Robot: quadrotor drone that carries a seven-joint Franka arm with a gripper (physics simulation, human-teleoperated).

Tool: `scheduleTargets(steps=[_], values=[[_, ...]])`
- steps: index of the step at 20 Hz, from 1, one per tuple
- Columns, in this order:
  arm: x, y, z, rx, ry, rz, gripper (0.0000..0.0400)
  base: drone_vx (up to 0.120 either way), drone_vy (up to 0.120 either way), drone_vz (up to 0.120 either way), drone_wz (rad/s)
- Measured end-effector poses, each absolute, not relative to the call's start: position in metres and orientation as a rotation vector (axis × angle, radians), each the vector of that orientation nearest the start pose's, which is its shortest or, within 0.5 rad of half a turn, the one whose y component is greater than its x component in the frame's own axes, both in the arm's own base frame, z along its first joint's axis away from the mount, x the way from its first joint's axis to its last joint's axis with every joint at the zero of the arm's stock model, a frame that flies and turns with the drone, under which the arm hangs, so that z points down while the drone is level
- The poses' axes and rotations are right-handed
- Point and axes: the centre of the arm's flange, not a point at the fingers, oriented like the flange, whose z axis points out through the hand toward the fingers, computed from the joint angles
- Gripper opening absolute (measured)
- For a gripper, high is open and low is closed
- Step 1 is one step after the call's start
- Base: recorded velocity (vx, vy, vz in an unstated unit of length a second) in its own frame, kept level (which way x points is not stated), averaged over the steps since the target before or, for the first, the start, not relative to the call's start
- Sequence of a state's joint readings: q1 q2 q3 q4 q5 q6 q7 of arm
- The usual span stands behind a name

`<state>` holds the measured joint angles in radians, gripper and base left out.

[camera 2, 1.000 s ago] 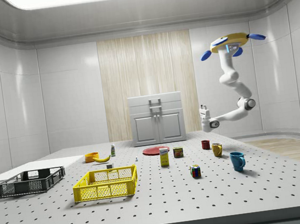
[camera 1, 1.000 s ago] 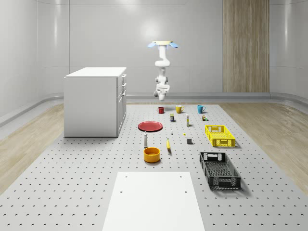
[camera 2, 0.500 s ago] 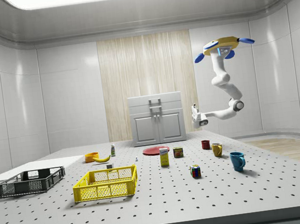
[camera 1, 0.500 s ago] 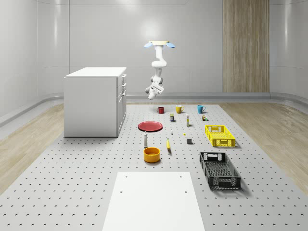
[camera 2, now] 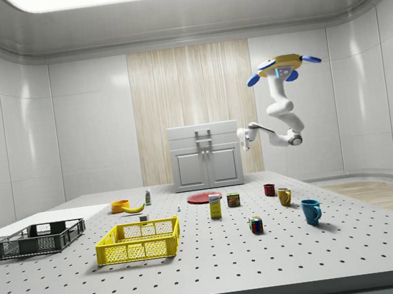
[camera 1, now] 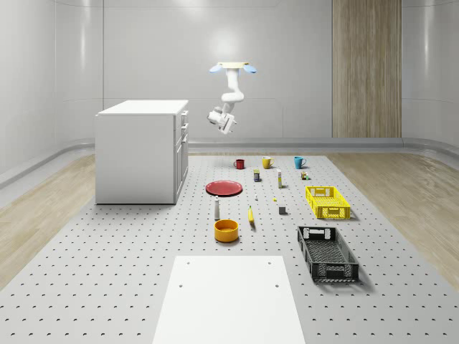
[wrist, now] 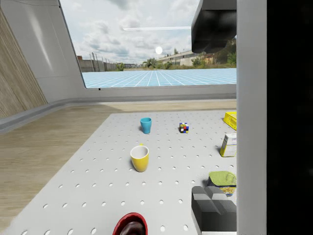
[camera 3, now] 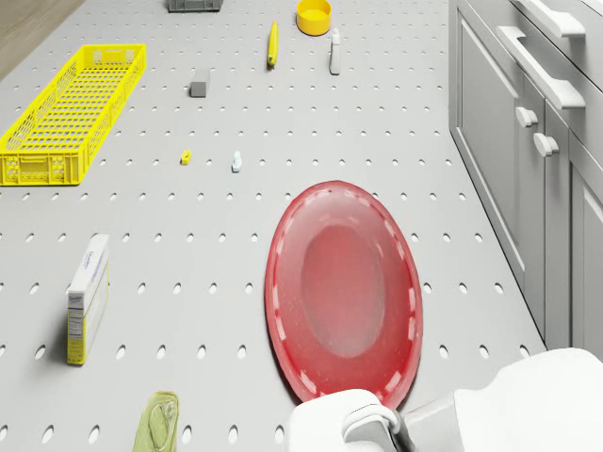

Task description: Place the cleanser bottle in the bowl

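I have the drone (camera 1: 232,67) hovering high over the far end of the tabletop (camera 1: 107,272), just off the cabinet's (camera 1: 140,150) front corner, with the arm folded down and forward. The claw (camera 2: 242,136) hangs in the air at about the height of the cabinet top. In the wrist view its two fingers (wrist: 212,210) stand well apart with only the scene between them, so I read it as wide open and carrying nothing. The cleanser bottle (camera 1: 216,208) stands upright on the tabletop, well below the claw and well ahead of it, on the far side of the red plate (camera 1: 224,188), which lies roughly under and a little ahead of the claw. The bowl (camera 1: 226,230), orange-yellow, sits just past the bottle, farther again from the claw. The two are near each other but not touching. A banana (camera 3: 272,42) lies beside them, on the side away from the cabinet. Farther out to that side is the yellow crate (camera 3: 75,111). Below the claw, the wrist view shows a red mug (wrist: 131,226) nearest, then a yellow mug (wrist: 140,158), then a blue mug (wrist: 145,125) in a row along the tabletop's end. All three are well clear of the claw.
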<state>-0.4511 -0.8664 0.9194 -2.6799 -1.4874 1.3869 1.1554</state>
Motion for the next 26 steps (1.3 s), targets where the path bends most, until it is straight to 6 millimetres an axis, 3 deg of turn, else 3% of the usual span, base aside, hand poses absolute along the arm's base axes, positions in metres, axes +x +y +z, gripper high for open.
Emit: scheduleTargets(steps=[4,9,13,26], values=[[0.307,0.045,0.503,0.446,-0.198,0.781,0.0400,0.120,0.000,-0.120,0.000],[0.307,0.019,0.493,0.183,-0.085,0.786,0.0400,0.120,-0.080,-0.120,0.000],[0.307,0.009,0.492,0.089,-0.043,0.786,0.0400,0.120,-0.040,-0.100,0.000],[0.307,0.001,0.491,0.009,-0.006,0.784,0.0400,0.120,0.000,0.000,0.000]])
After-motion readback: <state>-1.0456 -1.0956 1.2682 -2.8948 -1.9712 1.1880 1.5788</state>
